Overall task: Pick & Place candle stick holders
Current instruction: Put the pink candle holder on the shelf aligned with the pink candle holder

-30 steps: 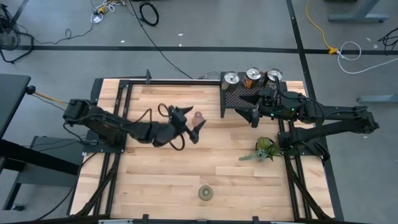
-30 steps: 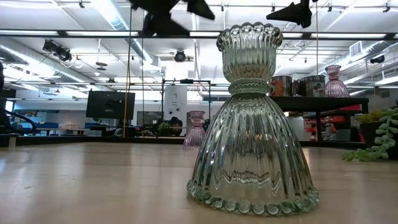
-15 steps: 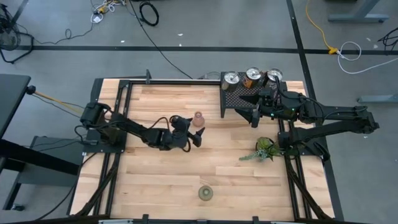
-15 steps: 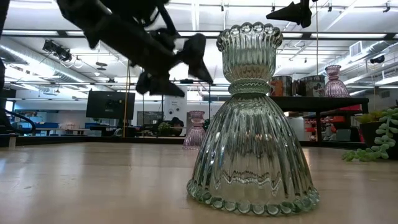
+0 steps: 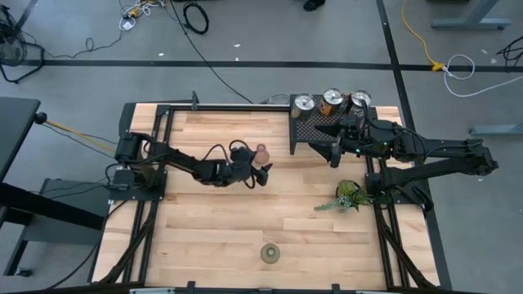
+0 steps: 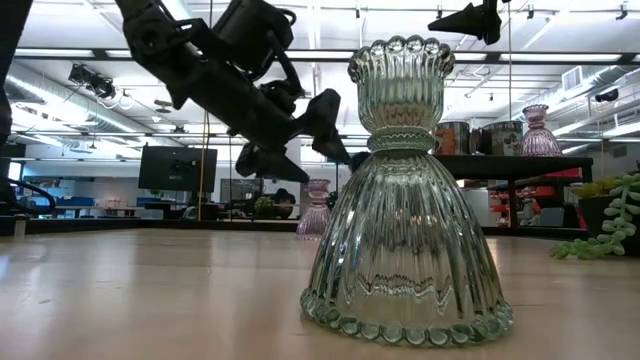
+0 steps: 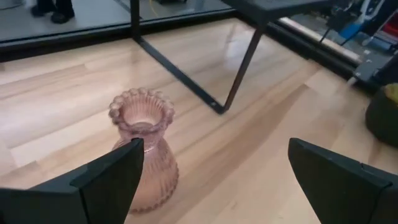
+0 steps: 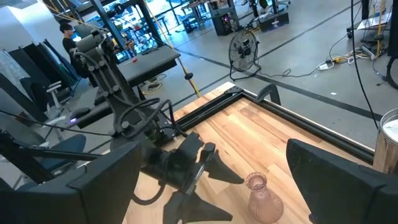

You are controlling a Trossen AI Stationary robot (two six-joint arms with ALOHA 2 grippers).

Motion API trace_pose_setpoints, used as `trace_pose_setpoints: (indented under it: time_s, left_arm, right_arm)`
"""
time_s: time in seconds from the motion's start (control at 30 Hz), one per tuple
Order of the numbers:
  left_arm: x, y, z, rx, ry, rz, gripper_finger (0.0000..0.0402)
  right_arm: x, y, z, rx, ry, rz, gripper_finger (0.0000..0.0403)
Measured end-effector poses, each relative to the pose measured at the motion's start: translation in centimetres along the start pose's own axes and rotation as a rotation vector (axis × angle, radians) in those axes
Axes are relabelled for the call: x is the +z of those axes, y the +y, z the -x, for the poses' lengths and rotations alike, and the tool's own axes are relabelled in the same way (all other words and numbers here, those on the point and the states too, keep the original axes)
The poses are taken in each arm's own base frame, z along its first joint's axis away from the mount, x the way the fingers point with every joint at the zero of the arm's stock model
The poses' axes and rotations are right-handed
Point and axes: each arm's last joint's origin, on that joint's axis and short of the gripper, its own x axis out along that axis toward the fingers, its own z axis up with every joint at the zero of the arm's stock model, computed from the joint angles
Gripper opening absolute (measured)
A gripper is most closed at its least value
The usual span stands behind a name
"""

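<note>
A pink glass holder (image 5: 261, 153) stands upright on its flared base on the table's middle far part; it also shows in the left wrist view (image 7: 143, 149). My left gripper (image 5: 260, 172) is open and empty just near of it, low over the table (image 6: 310, 150). An olive-green glass holder (image 5: 270, 253) stands near the front edge, large in the low view (image 6: 405, 200). Three drink cans (image 5: 331, 100) stand at the far side of the black mesh rack (image 5: 310, 131). A second pink holder (image 6: 538, 130) stands on the rack. My right gripper (image 5: 335, 153) is open and empty above the rack's near edge.
A potted green plant stands on the table's right side, near of the rack. Black frame rails (image 5: 159, 147) run along the left and right sides of the table. Bare wood (image 5: 212, 229) lies between the pink holder and the green one.
My left gripper has come down from high above the table, ending low and just near of the pink holder. It has stayed open. The holders have not moved.
</note>
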Motion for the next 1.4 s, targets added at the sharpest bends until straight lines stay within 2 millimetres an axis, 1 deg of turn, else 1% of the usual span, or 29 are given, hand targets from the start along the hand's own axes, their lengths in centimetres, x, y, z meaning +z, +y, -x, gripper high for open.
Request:
trace_pose_setpoints:
  time_s: [0.2, 0.37, 0.5, 0.67, 0.87, 1.07, 1.3, 1.4]
  left_arm:
    - [-0.4, 0.3, 0.0, 0.025, 0.038, -0.016, 0.0398]
    - [-0.8, 0.9, 0.0, 0.083, 0.066, 0.022, 0.0398]
    - [-0.4, 1.4, -0.5, 0.089, 0.062, -0.006, 0.0398]
    - [0.5, 2.8, -1.7, 0.088, 0.082, 0.002, 0.0399]
    - [2.0, 4.3, -3.3, 0.004, 0.087, -0.026, 0.0399]
    - [1.8, 5.6, -5.3, -0.108, 0.101, 0.010, 0.0399]
    - [2.5, 6.2, -5.9, -0.180, 0.086, 0.010, 0.0398]
    - [2.7, 6.4, -6.0, -0.197, 0.097, 0.020, 0.0389]
  right_arm:
    - [0.0, 0.0, 0.0, 0.000, 0.000, 0.000, 0.0396]
    - [0.0, 0.0, 0.0, 0.000, 0.000, 0.000, 0.0396]
    - [0.0, 0.0, 0.0, 0.000, 0.000, 0.000, 0.0396]
    - [0.0, 0.0, 0.0, 0.000, 0.000, 0.000, 0.0396]
    - [0.0, 0.0, 0.0, 0.000, 0.000, 0.000, 0.0396]
    - [0.0, 0.0, 0.0, 0.000, -0.001, 0.000, 0.0396]
    - [0.0, 0.0, 0.0, 0.001, -0.003, -0.001, 0.0396]
    - [0.0, 0.0, 0.0, 0.001, -0.003, -0.001, 0.0396]
